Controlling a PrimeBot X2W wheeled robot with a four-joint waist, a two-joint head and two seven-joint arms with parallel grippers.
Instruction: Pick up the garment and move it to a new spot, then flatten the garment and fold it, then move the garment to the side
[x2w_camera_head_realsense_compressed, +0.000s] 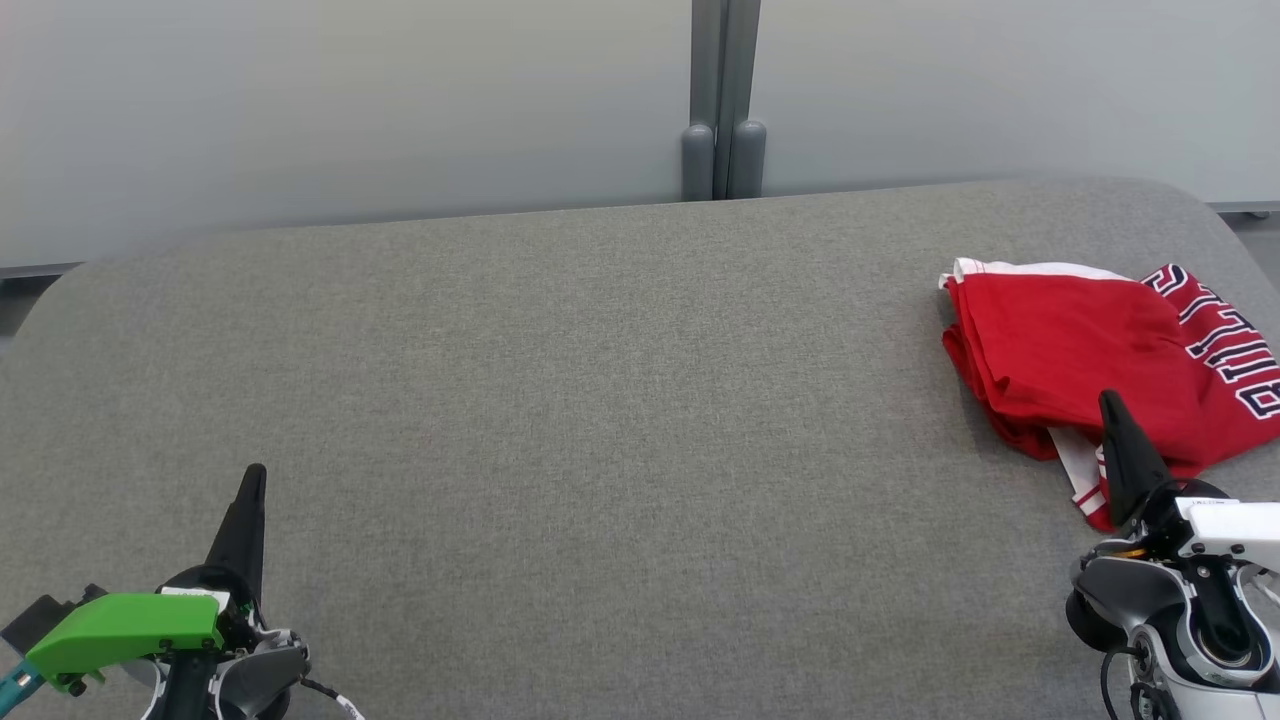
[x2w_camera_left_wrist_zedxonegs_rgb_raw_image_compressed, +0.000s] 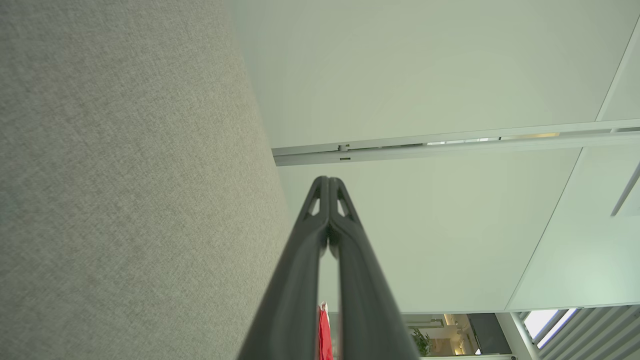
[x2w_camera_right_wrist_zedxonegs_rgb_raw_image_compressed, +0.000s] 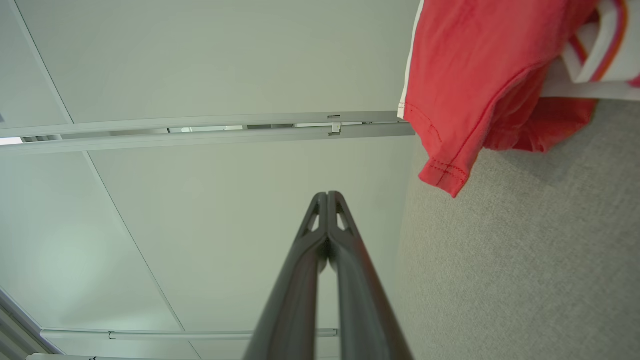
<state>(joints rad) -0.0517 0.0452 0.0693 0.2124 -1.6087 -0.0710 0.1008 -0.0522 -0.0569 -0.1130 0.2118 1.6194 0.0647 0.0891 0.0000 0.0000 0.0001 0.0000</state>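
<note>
The garment is a red jersey with white trim and dark lettering, lying folded at the right edge of the grey fabric table. In the right wrist view the garment hangs into the upper right. My right gripper is shut and empty, its tip over the garment's near edge; whether it touches the cloth I cannot tell. Its fingers are pressed together. My left gripper is shut and empty at the lower left, far from the garment. A red sliver of the garment shows between the left gripper's closed fingers.
A pale partition wall with a grey post runs behind the table. The table's rounded corners curve away at the far left and far right.
</note>
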